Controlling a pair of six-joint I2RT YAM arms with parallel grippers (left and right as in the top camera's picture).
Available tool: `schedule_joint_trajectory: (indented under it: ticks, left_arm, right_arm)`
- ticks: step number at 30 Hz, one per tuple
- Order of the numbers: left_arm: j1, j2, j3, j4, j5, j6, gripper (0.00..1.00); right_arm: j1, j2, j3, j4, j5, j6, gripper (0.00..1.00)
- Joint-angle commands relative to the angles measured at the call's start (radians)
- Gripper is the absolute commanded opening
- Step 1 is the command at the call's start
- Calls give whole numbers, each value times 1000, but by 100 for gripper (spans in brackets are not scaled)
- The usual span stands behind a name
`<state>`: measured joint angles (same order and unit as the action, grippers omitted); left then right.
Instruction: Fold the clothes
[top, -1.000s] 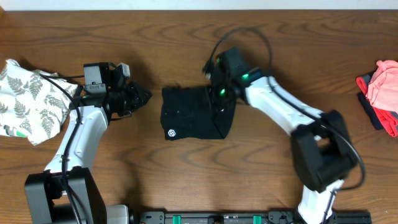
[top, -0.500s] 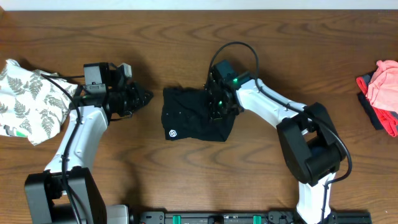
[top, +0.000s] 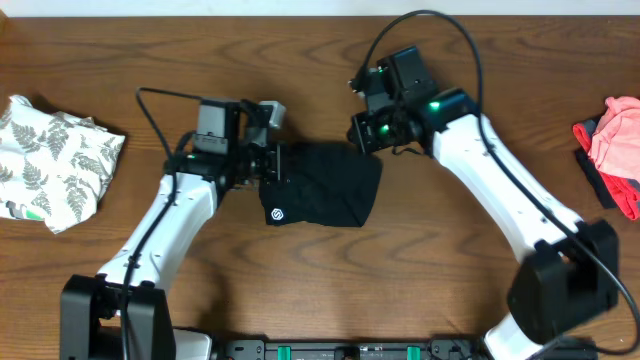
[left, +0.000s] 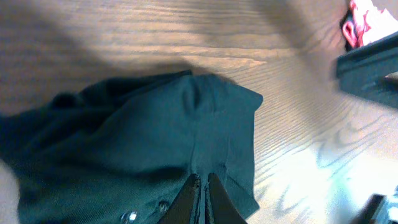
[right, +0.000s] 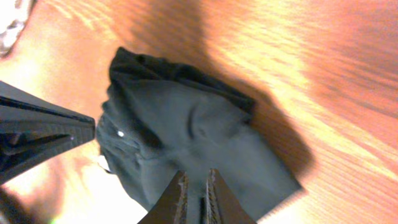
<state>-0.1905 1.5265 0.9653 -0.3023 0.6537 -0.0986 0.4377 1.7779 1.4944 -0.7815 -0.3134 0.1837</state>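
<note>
A black garment (top: 325, 188) lies folded in a compact bundle at the table's middle, with a small white logo (top: 274, 214) at its lower left. It also shows in the left wrist view (left: 124, 143) and the right wrist view (right: 199, 137). My left gripper (top: 277, 166) sits at the garment's left edge; its fingers (left: 200, 179) are shut and are held well above the cloth. My right gripper (top: 360, 132) hovers off the garment's upper right corner; its fingers (right: 196, 177) are shut and empty above the cloth.
A white leaf-print cloth (top: 50, 170) lies bunched at the far left. A pink and dark pile of clothes (top: 612, 150) lies at the right edge and shows in the left wrist view (left: 367, 18). Bare wood surrounds the garment.
My left gripper has moved right, from beside the leaf-print cloth to the garment's left edge. My right gripper has drawn back up and right off the garment.
</note>
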Motion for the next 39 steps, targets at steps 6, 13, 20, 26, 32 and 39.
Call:
schedule_joint_trajectory:
  ticks: [6,13,20,26,32,39]
  left_arm:
    - [-35,164,7,58,-30,61,6]
    - [-35,386,7,45,-29,2,6]
    - [-13,430,8,5,13,-30,6]
    - [79,226,23,5,93,-37,7]
    - [127,4,23,-20,-107,-98,7]
    - [126,10,-21,-51,23,-98,6]
  right_arm:
    - [-31,-22,3,-192,451,119,14]
    - [-61,-22,3,-254,475,119,13]
    - [-75,-22,3,-269,475,119,12]
    - [-75,-22,3,-270,475,115,11]
    - [-75,-22,3,-269,473,116,11]
    - [-74,-22,-3,-267,463,116,11]
